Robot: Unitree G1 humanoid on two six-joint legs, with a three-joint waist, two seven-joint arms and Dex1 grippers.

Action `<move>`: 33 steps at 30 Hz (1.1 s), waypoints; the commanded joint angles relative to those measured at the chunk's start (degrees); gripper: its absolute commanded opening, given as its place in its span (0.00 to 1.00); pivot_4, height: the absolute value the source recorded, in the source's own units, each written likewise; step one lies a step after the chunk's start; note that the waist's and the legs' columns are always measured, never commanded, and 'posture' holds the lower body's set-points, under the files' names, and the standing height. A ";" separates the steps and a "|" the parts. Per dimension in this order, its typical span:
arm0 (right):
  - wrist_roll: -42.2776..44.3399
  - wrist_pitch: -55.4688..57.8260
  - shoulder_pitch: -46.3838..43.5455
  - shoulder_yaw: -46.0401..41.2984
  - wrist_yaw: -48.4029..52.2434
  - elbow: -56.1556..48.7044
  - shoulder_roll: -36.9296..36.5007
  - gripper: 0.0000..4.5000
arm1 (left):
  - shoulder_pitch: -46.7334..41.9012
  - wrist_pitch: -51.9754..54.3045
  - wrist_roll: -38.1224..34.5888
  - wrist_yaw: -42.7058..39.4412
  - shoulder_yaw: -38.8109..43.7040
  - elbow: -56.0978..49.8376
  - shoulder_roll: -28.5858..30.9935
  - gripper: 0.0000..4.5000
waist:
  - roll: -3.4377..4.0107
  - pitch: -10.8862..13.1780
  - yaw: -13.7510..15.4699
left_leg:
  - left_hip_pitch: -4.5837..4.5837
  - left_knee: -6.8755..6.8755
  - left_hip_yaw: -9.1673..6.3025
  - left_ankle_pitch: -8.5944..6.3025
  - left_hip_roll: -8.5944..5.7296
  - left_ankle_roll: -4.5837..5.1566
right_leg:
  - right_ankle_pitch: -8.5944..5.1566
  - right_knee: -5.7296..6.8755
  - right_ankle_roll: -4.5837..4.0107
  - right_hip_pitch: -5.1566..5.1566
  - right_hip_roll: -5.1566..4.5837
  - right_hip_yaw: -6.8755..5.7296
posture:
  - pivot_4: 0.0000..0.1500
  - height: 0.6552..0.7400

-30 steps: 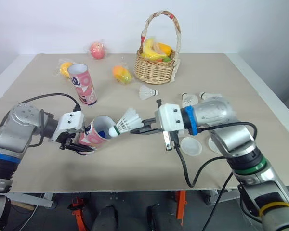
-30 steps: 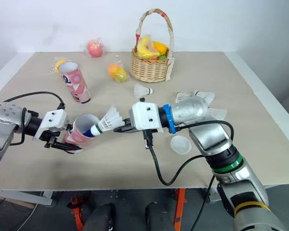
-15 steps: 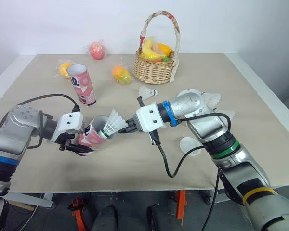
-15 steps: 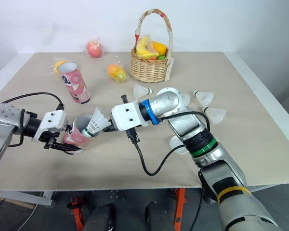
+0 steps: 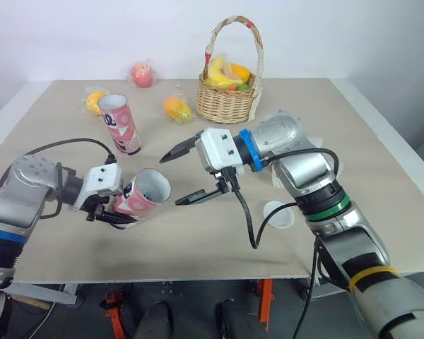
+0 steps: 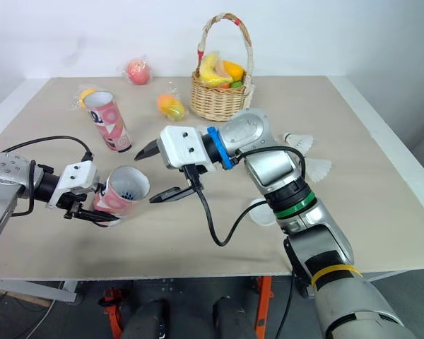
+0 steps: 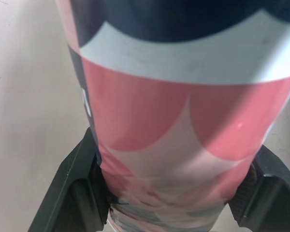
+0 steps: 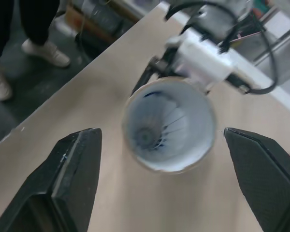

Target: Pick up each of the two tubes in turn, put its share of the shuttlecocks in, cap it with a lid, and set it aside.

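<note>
The right arm (image 5: 307, 166) has rounded silver-grey shells with a blue ring (image 5: 246, 148), a green ring (image 5: 325, 205) and a yellow band (image 5: 364, 274). The left arm (image 5: 25, 194) is also silver-grey, with a blue band (image 5: 0, 234). Each wrist has a white block (image 5: 215, 150), black fingers (image 8: 72, 169) and thin black cables (image 5: 249, 224).

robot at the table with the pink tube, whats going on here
The left gripper holds a pink tube tilted, with its mouth toward the right gripper, which hangs open just in front of it. One shuttlecock sits inside that tube. A second tube stands upright and uncapped farther back on the table. Loose shuttlecocks and a white lid lie by the right arm. No lid is on yet.
</note>
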 commanded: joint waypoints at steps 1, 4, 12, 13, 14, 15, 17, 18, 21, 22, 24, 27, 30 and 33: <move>4.61 3.62 -1.25 -4.27 0.65 -2.22 -0.51 0.99 | 0.69 0.62 -0.23 -0.58 -1.91 -0.54 -0.87 0.60 | 0.00 0.00 0.03 | 0.00 0.00 0.00 0.00 0.00 0.00 | 0.00 0.00 0.00 0.00 0.00 0.00 | 1.00 1.00; 6.55 8.45 -2.12 -8.16 -4.02 1.50 0.01 0.99 | 0.78 0.70 -0.30 -0.49 -1.88 -0.78 -0.95 0.60 | 0.00 0.00 0.08 | -0.01 0.01 0.00 0.00 -0.02 0.00 | 0.00 0.00 0.01 0.01 -0.03 0.01 | 1.00 1.00; -1.31 19.54 -1.83 -14.11 -33.61 19.72 7.17 0.55 | 2.55 1.99 -0.76 0.49 -0.96 -3.03 -0.55 0.60 | 0.01 -0.01 -0.01 | 0.00 -0.03 0.03 0.00 -0.03 0.00 | 0.03 0.00 -0.08 -0.02 -0.04 0.02 | 1.00 1.00; -1.42 19.72 -1.64 -14.34 -34.84 20.19 7.66 0.55 | 2.74 2.15 -0.82 0.54 -0.82 -3.27 -0.47 0.60 | 0.01 -0.01 -0.01 | -0.03 -0.05 0.03 0.00 -0.06 0.00 | -0.01 0.00 0.00 -0.03 -0.05 0.04 | 1.00 1.00; -1.20 20.00 -1.41 -14.39 -34.98 20.32 8.01 0.55 | 2.91 2.33 -0.90 0.58 -0.68 -3.51 -0.38 0.60 | 0.02 0.00 0.00 | -0.05 -0.07 0.03 -0.02 -0.10 -0.03 | 0.00 0.00 0.16 -0.04 -0.06 0.08 | 1.00 1.00; -0.81 20.50 -0.93 -14.77 -35.48 20.38 8.50 0.55 | 3.11 2.58 -0.97 0.70 -0.45 -3.76 -0.20 0.60 | 0.04 0.01 -0.01 | -0.08 -0.07 0.03 -0.03 -0.12 -0.05 | 0.02 0.00 0.26 -0.06 -0.08 0.08 | 1.00 1.00; -0.77 20.19 0.07 -14.84 -36.08 20.54 9.25 0.55 | 3.44 2.96 -1.03 0.82 -0.08 -4.16 0.10 0.60 | 0.04 0.01 -0.02 | -0.19 -0.09 0.02 -0.06 -0.14 -0.08 | -0.01 -0.01 0.32 -0.16 -0.08 0.09 | 1.00 1.00; -1.15 19.78 0.44 -14.78 -36.86 21.08 9.82 0.55 | 3.56 3.14 -1.04 0.88 0.02 -4.31 0.19 0.60 | 0.04 0.01 -0.02 | -0.19 -0.10 0.00 -0.09 -0.14 -0.08 | -0.03 -0.01 0.32 -0.15 -0.08 0.07 | 1.00 1.00; -3.21 17.74 1.13 -13.34 -39.07 22.75 11.49 0.55 | 4.09 3.24 -1.27 0.87 0.39 -4.69 0.50 0.60 | 0.04 0.01 -0.12 | -0.17 -0.11 -0.01 -0.10 -0.13 -0.07 | -0.04 -0.01 0.31 -0.14 -0.06 0.06 | 1.00 1.00; -4.24 16.61 0.97 -12.75 -40.20 24.25 12.26 0.55 | 4.19 3.29 -1.34 0.95 0.43 -4.83 0.53 0.60 | 0.04 0.01 -0.13 | -0.15 -0.10 -0.01 -0.10 -0.13 -0.07 | -0.04 -0.01 0.31 -0.13 -0.06 0.06 | 1.00 1.00; -5.66 14.93 0.01 -12.52 -42.49 27.87 13.93 0.55 | 4.28 3.43 -1.39 1.07 0.43 -5.06 0.48 0.60 | 0.04 0.01 -0.22 | -0.15 -0.10 -0.01 -0.10 -0.13 -0.07 | -0.04 -0.01 0.31 -0.14 -0.05 0.06 | 1.00 1.00; -9.10 11.73 -3.20 -12.73 -49.07 37.28 16.35 0.55 | 4.27 3.62 -1.50 1.17 0.49 -5.22 0.40 0.60 | 0.05 0.02 -0.30 | -0.11 -0.10 -0.01 -0.10 -0.11 -0.07 | -0.02 -0.01 0.29 -0.12 -0.03 0.07 | 1.00 1.00; -10.91 7.75 -7.33 -14.24 -56.21 47.49 18.95 0.55 | 4.28 3.73 -1.49 1.29 0.48 -5.34 0.37 0.60 | 0.05 0.02 -0.32 | -0.12 -0.11 -0.01 -0.10 -0.11 -0.07 | -0.01 -0.01 0.30 -0.13 -0.04 0.06 | 1.00 1.00; -11.39 4.56 -10.33 -15.50 -59.88 53.60 20.92 0.55 | 4.33 3.88 -1.62 1.41 0.43 -5.53 0.25 0.60 | 0.05 0.02 -0.30 | -0.13 -0.15 -0.01 -0.10 -0.12 -0.07 | -0.03 -0.03 0.30 -0.12 -0.05 0.07 | 1.00 1.00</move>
